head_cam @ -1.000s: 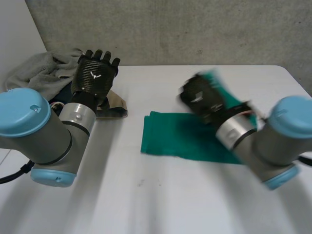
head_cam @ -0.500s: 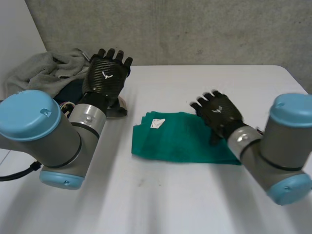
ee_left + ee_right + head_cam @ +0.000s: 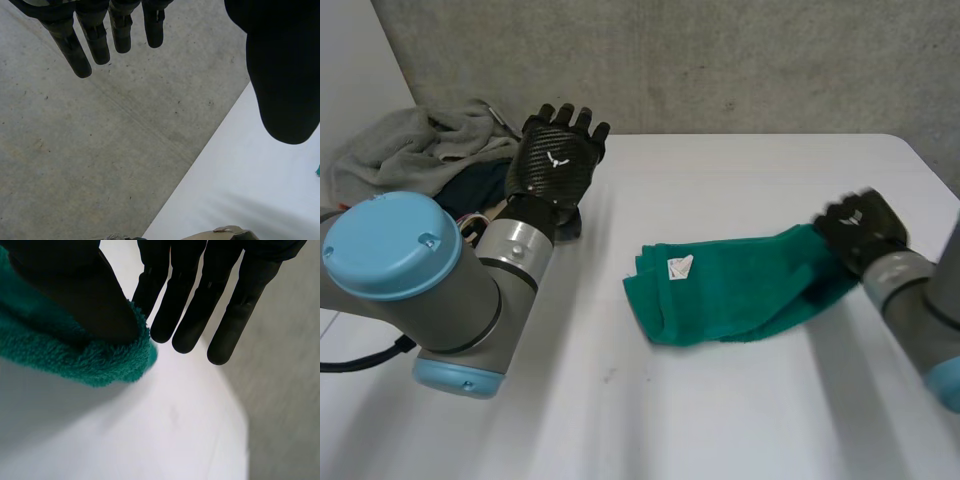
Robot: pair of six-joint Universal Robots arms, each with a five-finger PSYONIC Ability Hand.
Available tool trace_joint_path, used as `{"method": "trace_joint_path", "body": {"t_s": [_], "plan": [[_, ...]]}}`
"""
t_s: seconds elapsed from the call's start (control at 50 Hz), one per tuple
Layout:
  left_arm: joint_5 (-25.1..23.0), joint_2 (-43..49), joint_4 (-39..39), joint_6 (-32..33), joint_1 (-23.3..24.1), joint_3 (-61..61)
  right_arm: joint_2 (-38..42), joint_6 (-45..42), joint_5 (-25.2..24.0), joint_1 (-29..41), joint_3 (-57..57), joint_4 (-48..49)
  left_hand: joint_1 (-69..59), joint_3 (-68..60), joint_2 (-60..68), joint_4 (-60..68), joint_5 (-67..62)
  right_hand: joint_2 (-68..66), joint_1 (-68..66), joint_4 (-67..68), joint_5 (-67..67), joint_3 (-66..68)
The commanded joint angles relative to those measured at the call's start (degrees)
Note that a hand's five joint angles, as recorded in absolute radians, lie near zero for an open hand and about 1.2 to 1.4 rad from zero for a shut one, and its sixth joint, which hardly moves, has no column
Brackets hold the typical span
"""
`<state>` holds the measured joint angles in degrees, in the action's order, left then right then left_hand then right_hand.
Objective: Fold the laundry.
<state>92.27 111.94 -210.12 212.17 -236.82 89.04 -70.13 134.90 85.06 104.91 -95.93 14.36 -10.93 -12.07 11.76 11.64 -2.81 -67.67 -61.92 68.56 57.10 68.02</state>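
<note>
The towel (image 3: 730, 285) lies bunched, not neatly folded, right of centre on the tabletop (image 3: 650, 420), its right end pinched by the right hand (image 3: 860, 228). The left hand (image 3: 555, 160) is released over the pile (image 3: 410, 150) at upper left, so most folding seems left.

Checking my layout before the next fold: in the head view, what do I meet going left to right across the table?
From the left: grey laundry pile → left hand → green towel → right hand, pinching the towel's end.
</note>
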Motion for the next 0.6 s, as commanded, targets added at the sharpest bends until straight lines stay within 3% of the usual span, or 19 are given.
{"method": "trace_joint_path", "body": {"t_s": [0.02,0.14,0.24,0.3,0.38,0.4,0.48,0.54,0.6], "plan": [[0.1,-0.94,0.76,-0.71,-0.4,0.52,3.4,-6.13,-6.73,17.51,-0.04,14.46,0.93,2.07,-1.76,-1.64,2.81,-12.33,-18.08,11.44,12.9,11.98],[1.33,-1.11,2.87,-4.39,-0.4,0.26,10.35,-9.04,-15.0,22.44,-1.62,15.0,0.93,2.07,-1.76,-1.64,2.81,-12.33,-18.08,11.44,12.9,11.98],[1.95,-1.03,3.49,-7.73,-0.31,-0.71,10.01,-5.63,-14.84,22.18,-1.98,14.47,0.93,2.07,-1.76,-1.64,2.81,57.67,51.92,-58.56,-57.1,-58.02],[1.86,-0.68,3.75,-9.67,0.39,-2.46,7.3,0.34,-13.87,20.78,-1.98,14.21,0.93,2.07,-1.76,-1.64,2.81,57.67,51.92,-58.56,-57.1,-58.02],[1.69,1.08,4.63,-12.39,2.32,-5.89,-0.96,16.33,-12.37,13.84,-1.98,10.53,0.93,2.07,-1.76,-1.64,2.81,57.67,51.92,-58.56,-57.1,-58.02],[1.69,1.78,4.89,-13.01,2.93,-6.68,-2.63,23.59,-12.55,11.22,-1.46,7.99,0.93,2.07,-1.76,-1.64,2.81,57.67,51.92,-58.56,-57.1,-58.02],[1.34,6.08,7.08,-16.52,5.75,-11.42,-3.53,38.46,-13.16,6.82,1.35,0.0,0.38,1.52,-1.21,-1.09,2.26,57.67,51.92,-58.56,-57.1,-58.02],[1.25,9.95,9.28,-19.16,7.94,-15.55,-2.74,43.42,-13.16,4.17,5.04,-6.68,0.04,1.18,-0.87,-0.75,1.92,57.67,51.92,-58.56,-57.1,-58.02],[0.98,14.26,12.09,-21.01,9.35,-19.86,-0.9,42.73,-13.16,3.11,7.59,-11.35,-0.46,0.68,-0.37,-0.25,1.42,57.67,51.92,-58.56,-57.1,-58.02]]}}
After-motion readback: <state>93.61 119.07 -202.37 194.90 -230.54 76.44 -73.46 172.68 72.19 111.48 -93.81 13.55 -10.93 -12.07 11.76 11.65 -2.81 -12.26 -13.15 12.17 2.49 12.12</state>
